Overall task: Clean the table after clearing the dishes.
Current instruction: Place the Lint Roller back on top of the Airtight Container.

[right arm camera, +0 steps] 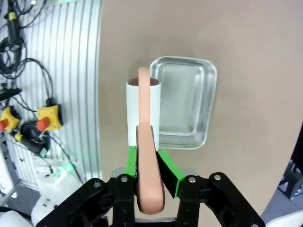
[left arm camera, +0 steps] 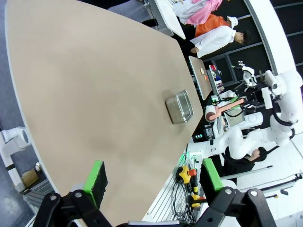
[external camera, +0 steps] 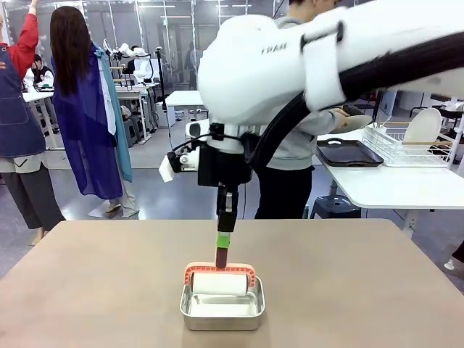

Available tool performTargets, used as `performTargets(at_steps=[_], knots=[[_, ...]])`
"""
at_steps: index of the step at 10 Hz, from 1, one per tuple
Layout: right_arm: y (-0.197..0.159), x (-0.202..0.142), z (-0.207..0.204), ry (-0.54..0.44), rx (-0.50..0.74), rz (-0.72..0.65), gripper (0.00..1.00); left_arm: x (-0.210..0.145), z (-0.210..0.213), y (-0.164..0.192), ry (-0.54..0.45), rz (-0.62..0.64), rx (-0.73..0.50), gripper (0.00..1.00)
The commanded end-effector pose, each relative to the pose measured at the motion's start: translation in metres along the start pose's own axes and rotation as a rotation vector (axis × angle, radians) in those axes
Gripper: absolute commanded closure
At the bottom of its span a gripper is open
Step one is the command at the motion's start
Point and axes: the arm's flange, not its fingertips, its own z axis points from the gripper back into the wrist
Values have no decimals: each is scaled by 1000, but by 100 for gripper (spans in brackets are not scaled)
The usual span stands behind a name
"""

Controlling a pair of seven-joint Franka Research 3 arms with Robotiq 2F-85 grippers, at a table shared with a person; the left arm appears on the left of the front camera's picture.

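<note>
While the left gripper [left arm camera: 151, 187] hangs released, the right gripper [right arm camera: 150, 166] clenches a lint roller's [external camera: 219, 280] stiff pink handle above the steel pan [external camera: 222, 306]; light, easily steered across the table [external camera: 362, 290].

Matte table [external camera: 348, 290], shiny steel pan [external camera: 222, 308]

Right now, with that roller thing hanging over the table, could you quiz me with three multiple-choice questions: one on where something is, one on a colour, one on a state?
1. The lint roller is:
A. above the steel pan
B. on the floor
C. in the dish rack

2. Its handle is:
A. blue
B. salmon pink
C. black

3. The right tool is:
A. wide open
B. shut on the handle
C. gripping the pan

Answers: 1 A, the roller hangs just over the pan; 2 B, pink in the right wrist view; 3 B, green pads clamp the handle.
</note>
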Motion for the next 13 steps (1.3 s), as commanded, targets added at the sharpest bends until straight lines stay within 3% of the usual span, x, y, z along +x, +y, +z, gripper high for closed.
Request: performTargets(at_steps=[1, 6, 13], knots=[[4, -8, 8, -11, 33, -25, 77, -4, 1, -4, 11, 1, 4, 0], [-2, -7, 4, 0, 17, -20, 77, -4, 1, -4, 11, 1, 4, 0], [-85, 21, -49, 97, 100, -7, 77, -4, 1, -4, 11, 1, 4, 0]])
